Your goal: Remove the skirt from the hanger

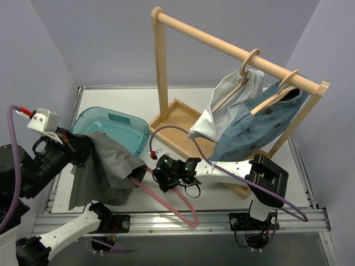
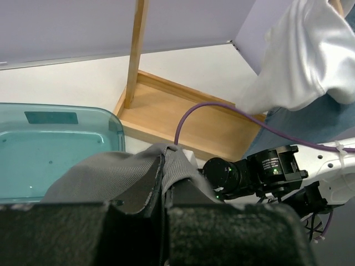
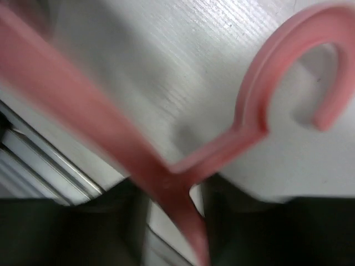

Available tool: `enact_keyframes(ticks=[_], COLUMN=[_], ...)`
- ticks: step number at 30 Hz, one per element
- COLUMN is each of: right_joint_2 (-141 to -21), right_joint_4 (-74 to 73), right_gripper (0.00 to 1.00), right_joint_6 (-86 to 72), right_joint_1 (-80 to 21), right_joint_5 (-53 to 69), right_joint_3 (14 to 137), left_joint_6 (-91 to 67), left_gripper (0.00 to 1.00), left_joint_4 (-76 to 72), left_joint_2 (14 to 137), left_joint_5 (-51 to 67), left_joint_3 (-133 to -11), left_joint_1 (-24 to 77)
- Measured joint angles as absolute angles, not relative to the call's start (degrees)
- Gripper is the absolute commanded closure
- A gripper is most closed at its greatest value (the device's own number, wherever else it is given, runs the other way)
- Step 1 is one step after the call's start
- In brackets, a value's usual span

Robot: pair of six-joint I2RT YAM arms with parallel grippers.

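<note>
Stripping skirt (image 1: 105, 160) off hanger (image 1: 178, 200), one hanger end looking still tucked in.
Left gripper (image 2: 163, 194) clamping skirt beside teal bin (image 1: 89, 113); right gripper (image 1: 152, 176) straddling hanger, jaws apart. Next: pinching hanger, drawing it clear.

Skirt (image 1: 105, 166): grey woven fabric, bunched and creased. Top fold pinched in closed left hand (image 2: 163, 185); rest hangs down onto left side of bench (image 1: 127, 100).

Hanger (image 3: 252, 100): pink plastic, open curved hook, slim arms. Slants along bench front edge. One end meets skirt hem; touching or tucked under, unclear.
</note>
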State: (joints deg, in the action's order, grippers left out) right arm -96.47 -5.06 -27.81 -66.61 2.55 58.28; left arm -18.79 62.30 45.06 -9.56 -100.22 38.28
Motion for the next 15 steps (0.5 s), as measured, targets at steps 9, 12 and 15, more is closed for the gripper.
enact_keyframes(ticks=[9,12,15], right_joint_2=[-92.8,-90.1,-86.1], right_joint_4=[-6.8,-9.9,-12.2], right_gripper=[1.00,1.00,1.00], right_joint_6=[-31.3,-33.3,-35.3], right_joint_1=[-73.0,-76.6,-78.7], right_joint_5=[-8.0,-11.5,-13.2], right_joint_3=[57.8,56.7,54.4], left_joint_6=[-14.5,-12.1,-9.0], left_gripper=[0.98,0.98,0.98], left_joint_4=[58.6,57.0,54.7], left_joint_2=[47.8,52.3,57.3], left_joint_5=[-13.2,-15.2,-18.3], left_joint_3=[-101.0,-103.9,-107.5], left_joint_1=[38.3,38.3,38.3])
